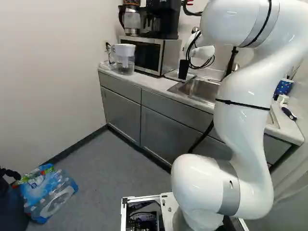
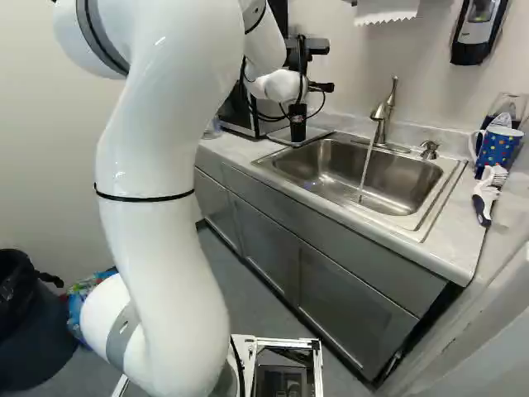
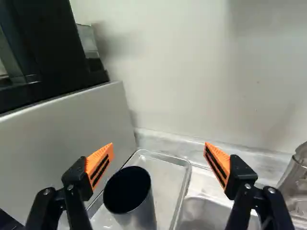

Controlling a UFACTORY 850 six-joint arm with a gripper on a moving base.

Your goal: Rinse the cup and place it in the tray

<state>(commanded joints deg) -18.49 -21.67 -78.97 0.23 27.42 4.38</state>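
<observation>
While faucet [image 2: 381,114] runs into sink [image 2: 395,182] beside tray [image 3: 168,179], cup [image 2: 297,124] stands upright in tray; claw [image 2: 321,86] open wide near cup.

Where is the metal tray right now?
The metal tray lies on the counter, between the microwave and the sink, just left of the sink in the right base view.

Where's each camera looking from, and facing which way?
Left base view: on the base, behind the arm's left, facing ahead and down; arm right of middle.
Right base view: behind the arm's right, facing the sink; arm left of middle.
Wrist view: on the wrist, looking along the open end effector toward the wall.
Both base views share the sink and cup.
</observation>
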